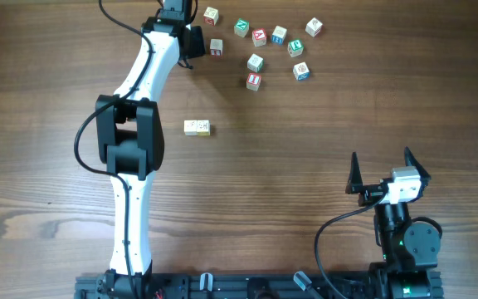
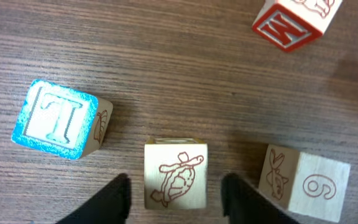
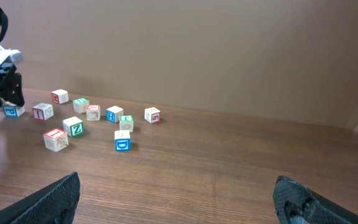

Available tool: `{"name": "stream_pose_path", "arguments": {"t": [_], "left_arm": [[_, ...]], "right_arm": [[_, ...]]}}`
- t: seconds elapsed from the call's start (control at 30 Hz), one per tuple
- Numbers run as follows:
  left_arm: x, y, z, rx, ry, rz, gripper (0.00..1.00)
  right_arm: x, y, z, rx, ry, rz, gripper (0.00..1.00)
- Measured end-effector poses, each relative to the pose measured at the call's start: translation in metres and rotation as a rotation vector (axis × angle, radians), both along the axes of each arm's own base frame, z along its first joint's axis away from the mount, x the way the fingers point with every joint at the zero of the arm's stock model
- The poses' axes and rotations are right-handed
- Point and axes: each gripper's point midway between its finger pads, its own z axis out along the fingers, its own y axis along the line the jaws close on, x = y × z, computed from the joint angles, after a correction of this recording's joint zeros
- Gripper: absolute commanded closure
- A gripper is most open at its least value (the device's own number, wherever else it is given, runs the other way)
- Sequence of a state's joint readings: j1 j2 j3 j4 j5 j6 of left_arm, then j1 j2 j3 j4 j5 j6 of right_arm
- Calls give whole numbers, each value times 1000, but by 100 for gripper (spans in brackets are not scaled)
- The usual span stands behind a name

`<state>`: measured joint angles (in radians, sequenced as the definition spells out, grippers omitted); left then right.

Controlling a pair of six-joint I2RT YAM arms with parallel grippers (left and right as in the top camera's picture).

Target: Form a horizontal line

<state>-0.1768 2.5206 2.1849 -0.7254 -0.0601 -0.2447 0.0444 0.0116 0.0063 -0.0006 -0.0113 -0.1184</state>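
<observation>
- The horizontal line [image 1: 196, 127] is a short pale row, seemingly two cubes touching side by side. It lies left of the table's [image 1: 305, 149] middle, just right of the left arm's [image 1: 127, 137] elbow.
- The loose cubes [image 1: 259, 36] lie scattered at the far side, well apart from the row.
- The left gripper [image 2: 176, 180] is over the far left end of that scatter. Its jaws are apart, one on either side of a turtle cube [image 2: 176, 174], with a slim gap showing on each side.
- In the left wrist view, a blue T cube [image 2: 55, 119] sits left of the turtle cube. A cube with a 9 [image 2: 309, 180] sits to its right, and a red W cube [image 2: 288, 22] lies farther off.
- The right gripper [image 1: 382, 170] hangs at the near right with its fingers spread wide and nothing between them.
</observation>
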Motion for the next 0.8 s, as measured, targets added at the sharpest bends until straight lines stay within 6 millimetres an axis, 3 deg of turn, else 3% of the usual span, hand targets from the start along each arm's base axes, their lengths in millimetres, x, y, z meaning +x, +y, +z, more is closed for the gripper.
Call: {"name": "stream_pose_path", "arguments": {"t": [0.1,0.27,0.33,0.47,0.73,0.8], "left_arm": [[0,0,0,3,0,1,56],[0,0,-4,2,-3,1,50],[4,0,-2,-1,-20,1,61],[7,-1,-1,-3,-33,1,69],[4,0,-1,-2,-24,1,66],[0,2,8,0,-17,4,72]], "right_arm": [[0,0,0,0,0,0,0],[0,0,0,0,0,1,0],[0,0,0,0,0,0,0],[0,0,0,0,0,1,0],[0,0,0,0,0,1,0],[0,0,0,0,0,0,0]]}}
